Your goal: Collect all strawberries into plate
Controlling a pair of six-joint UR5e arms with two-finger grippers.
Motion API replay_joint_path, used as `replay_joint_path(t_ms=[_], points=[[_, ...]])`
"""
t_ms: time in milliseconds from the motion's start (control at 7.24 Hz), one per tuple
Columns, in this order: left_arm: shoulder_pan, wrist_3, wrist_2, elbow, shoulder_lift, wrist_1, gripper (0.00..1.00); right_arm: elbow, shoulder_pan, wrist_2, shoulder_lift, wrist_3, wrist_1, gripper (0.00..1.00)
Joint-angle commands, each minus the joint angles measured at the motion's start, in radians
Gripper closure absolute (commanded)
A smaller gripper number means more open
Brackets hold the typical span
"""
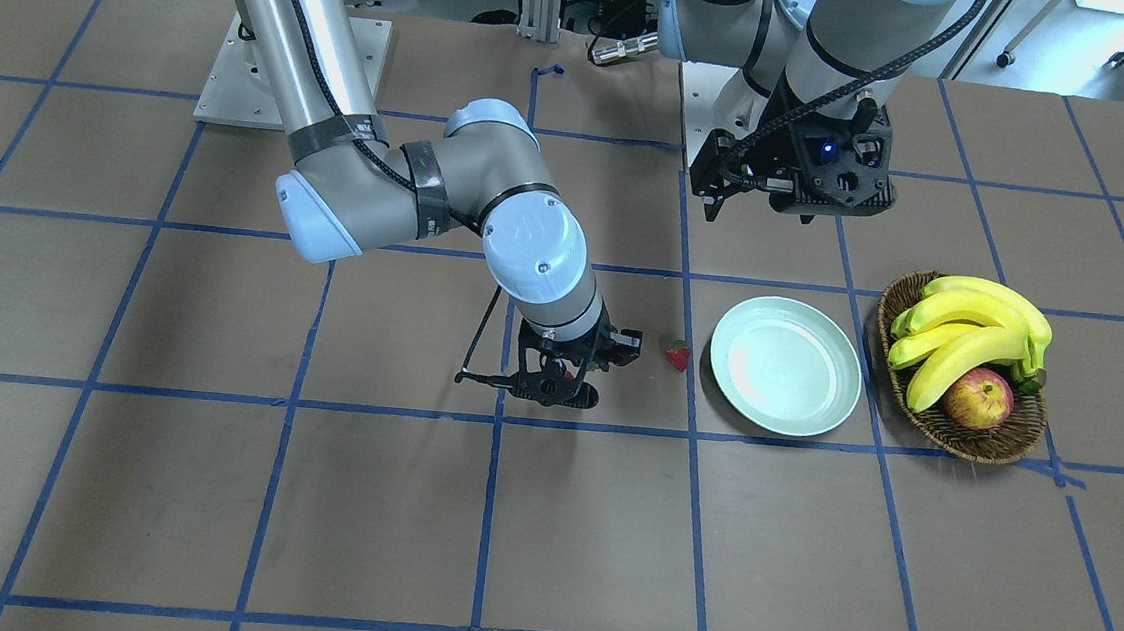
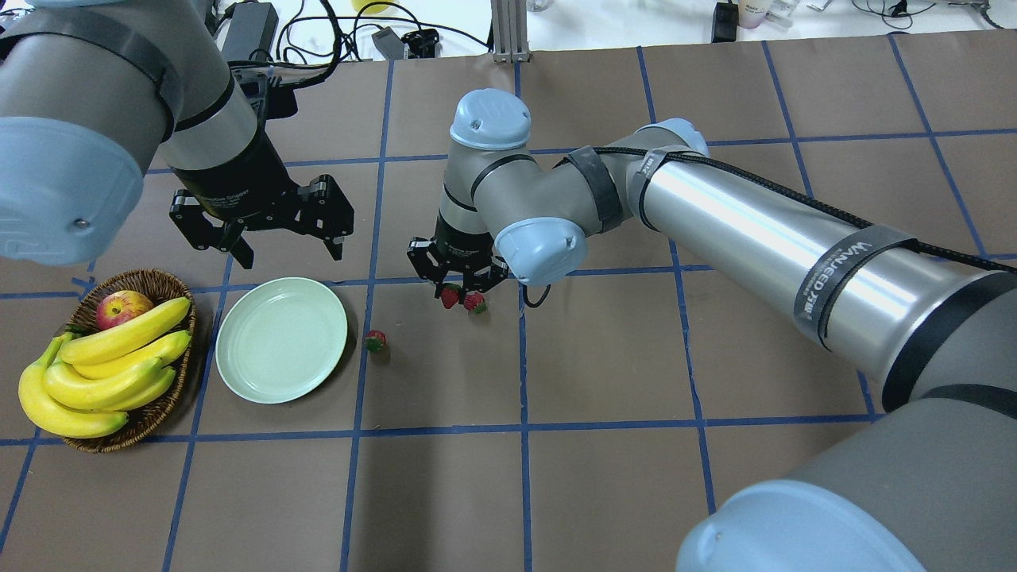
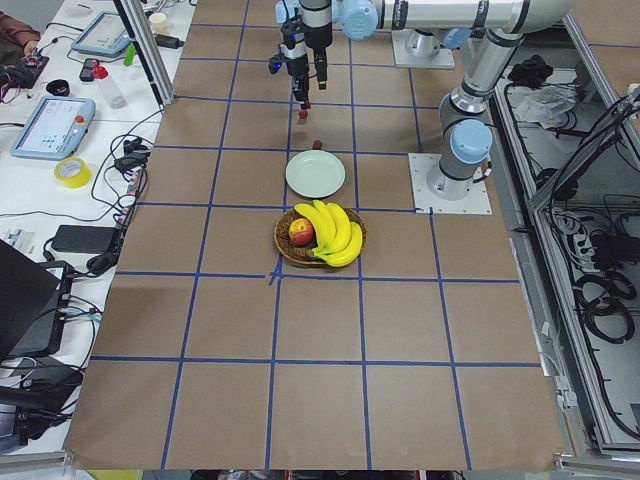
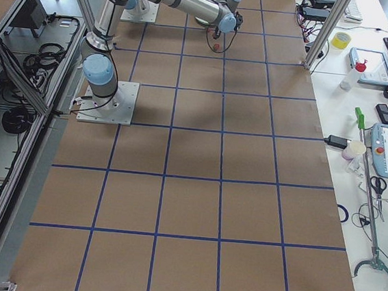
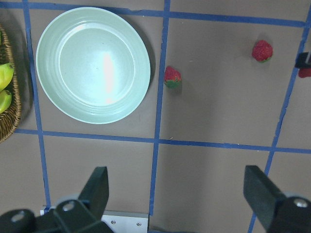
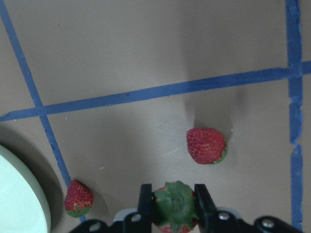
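My right gripper point(image 2: 459, 287) is shut on a strawberry point(image 6: 175, 208), green cap up, and holds it just above the table; it also shows in the overhead view point(image 2: 450, 297). A second strawberry point(image 6: 206, 145) lies on the table right beside it point(image 2: 475, 302). A third strawberry point(image 2: 375, 342) lies just beside the rim of the pale green plate point(image 2: 281, 339), which holds nothing point(image 1: 786, 365). My left gripper point(image 2: 288, 242) is open and empty, hovering above the table behind the plate, its fingers point(image 5: 99, 187) spread wide.
A brown wicker basket point(image 2: 151, 413) with bananas point(image 2: 103, 357) and a red-yellow apple point(image 2: 121, 307) stands just beyond the plate on my left. Blue tape lines grid the brown table.
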Motion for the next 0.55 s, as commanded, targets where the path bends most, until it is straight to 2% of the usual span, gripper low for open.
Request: replay_joint_path(t_ms=[0, 138, 276, 414], points=[[0.001, -0.006, 0.0, -0.001, -0.001, 0.003, 0.0, 0.005, 0.009, 0.056, 0.043, 0.0, -0.024, 0.73], [0.001, -0.004, 0.0, -0.002, -0.001, 0.001, 0.0, 0.008, 0.009, 0.05, 0.043, -0.002, -0.023, 0.68], [0.001, -0.004, 0.0, -0.002, -0.001, 0.003, 0.0, 0.008, 0.009, 0.047, 0.041, -0.002, -0.023, 0.28], [0.001, -0.004, 0.0, -0.002, -0.001, 0.001, 0.0, 0.01, 0.009, 0.026, 0.032, -0.005, -0.014, 0.16]])
